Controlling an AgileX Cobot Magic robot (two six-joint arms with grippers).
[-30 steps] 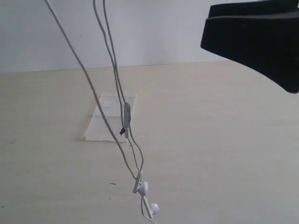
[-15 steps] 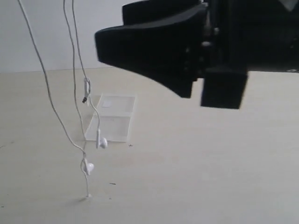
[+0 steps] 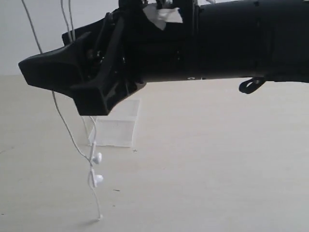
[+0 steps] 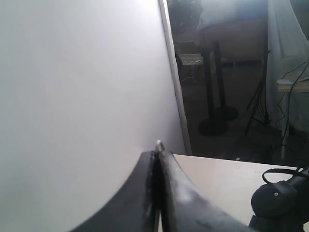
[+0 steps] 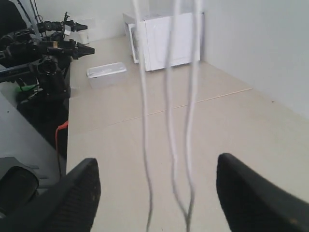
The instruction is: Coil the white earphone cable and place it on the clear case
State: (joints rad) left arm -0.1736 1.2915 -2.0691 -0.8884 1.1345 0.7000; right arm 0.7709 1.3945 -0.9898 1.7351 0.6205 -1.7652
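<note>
Hanging untouched inside the partly open right tool (image 5: 157,164), white earphone cable (image 5: 192,87) strands; left tool (image 4: 157,154) clenched.

Soft diffuse light, faint shadows, white earphone cable (image 5: 191,111) blurred up close

— Where does the exterior camera sit?
— Well above the tabletop. It faces the clear case (image 3: 120,130) and the wall (image 3: 9,38) behind it, with the right arm (image 3: 231,43) crowding the lens.
— And the wrists?
— Left faces a white panel (image 4: 72,96). Right looks out through the right gripper (image 5: 157,166) at the white earphone cable (image 5: 191,96), which the exterior view also shows.
</note>
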